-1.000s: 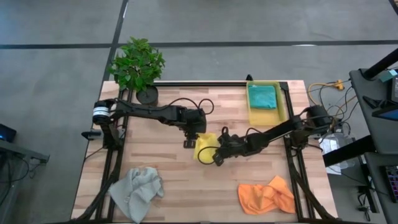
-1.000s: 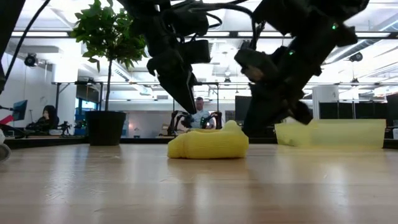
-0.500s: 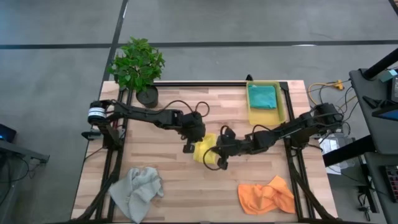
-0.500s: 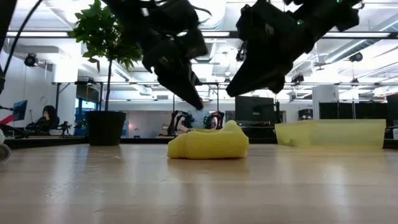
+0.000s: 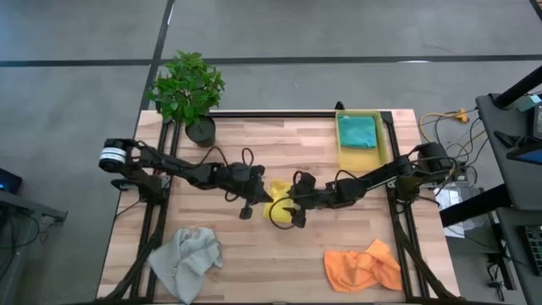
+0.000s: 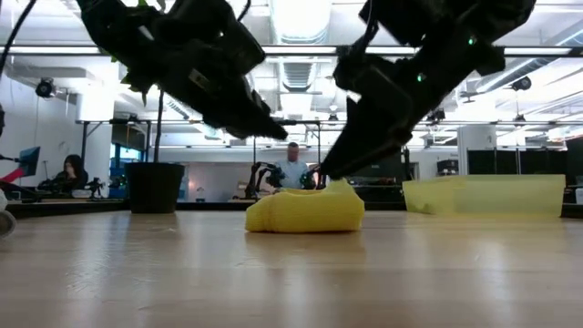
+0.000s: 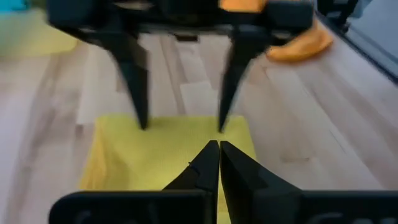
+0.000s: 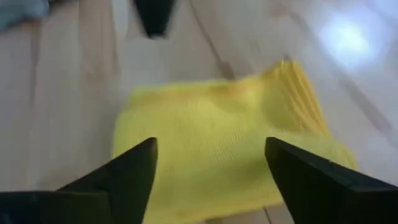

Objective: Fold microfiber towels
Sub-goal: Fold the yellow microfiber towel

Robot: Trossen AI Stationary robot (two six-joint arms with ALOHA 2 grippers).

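Four towels in view: yellow towel [image 5: 278, 211] folded mid-table, lying below left gripper [image 5: 248, 201], fingers pressed together, and right gripper [image 5: 293, 212], fingers spread wide, empty. Teal towel [image 5: 357, 130] inside yellow bin [image 5: 346, 158]; grey towel [image 5: 187, 258] and orange towel [image 5: 362, 265] near front edge; potted plant [image 5: 187, 90] at far corner.
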